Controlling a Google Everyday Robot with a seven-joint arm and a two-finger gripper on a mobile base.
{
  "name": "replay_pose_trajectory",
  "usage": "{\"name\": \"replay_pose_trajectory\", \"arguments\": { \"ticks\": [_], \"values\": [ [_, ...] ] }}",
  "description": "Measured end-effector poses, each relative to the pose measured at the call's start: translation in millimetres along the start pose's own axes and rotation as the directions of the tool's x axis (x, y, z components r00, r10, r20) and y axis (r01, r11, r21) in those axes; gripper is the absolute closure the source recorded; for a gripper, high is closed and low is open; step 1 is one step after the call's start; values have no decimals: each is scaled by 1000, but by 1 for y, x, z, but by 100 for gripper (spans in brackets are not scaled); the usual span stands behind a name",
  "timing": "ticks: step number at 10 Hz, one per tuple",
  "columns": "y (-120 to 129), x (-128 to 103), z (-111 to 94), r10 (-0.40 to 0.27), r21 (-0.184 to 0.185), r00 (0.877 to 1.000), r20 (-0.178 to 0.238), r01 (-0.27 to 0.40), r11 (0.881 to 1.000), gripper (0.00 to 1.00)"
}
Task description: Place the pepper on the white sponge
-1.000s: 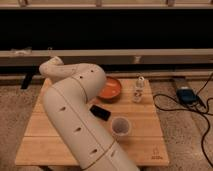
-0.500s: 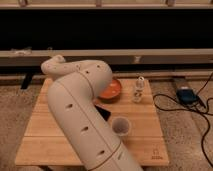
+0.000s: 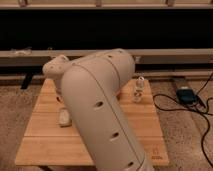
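The arm [image 3: 100, 115] has swung further across the view than half a second ago. Its broad beige segments now cover the orange bowl, the flat black object and the cup that showed earlier on the wooden table [image 3: 45, 145]. The gripper is mostly out of sight behind that bulk, somewhere over the table's left part, toward the back. It is closed, but whether it is holding anything cannot be told, so nothing can be placed against the jaws themselves. The pepper is hidden too. The white sponge [image 3: 64, 117], covered before, now lies uncovered on the table just left of the arm. The small bottle [image 3: 138, 90] stands where it stood, near the far edge, just right of the arm.
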Motion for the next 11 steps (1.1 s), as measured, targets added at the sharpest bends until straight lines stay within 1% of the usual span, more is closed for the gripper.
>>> {"name": "replay_pose_trajectory", "arguments": {
  "ticks": [2,3,4,6,8,9,11],
  "values": [
    [31,15,2,-23,-33,1000,8,23,999,100],
    [38,20,7,-25,-48,1000,8,26,999,100],
    [40,19,10,-20,-63,1000,14,21,998,100],
    [42,19,20,-16,-88,1000,14,17,996,100],
    [43,15,29,-13,-101,1000,11,14,995,99],
    [43,14,31,-15,-103,1000,7,16,995,96],
    [47,10,34,-26,-109,1000,-2,25,994,77]
  ]
}}
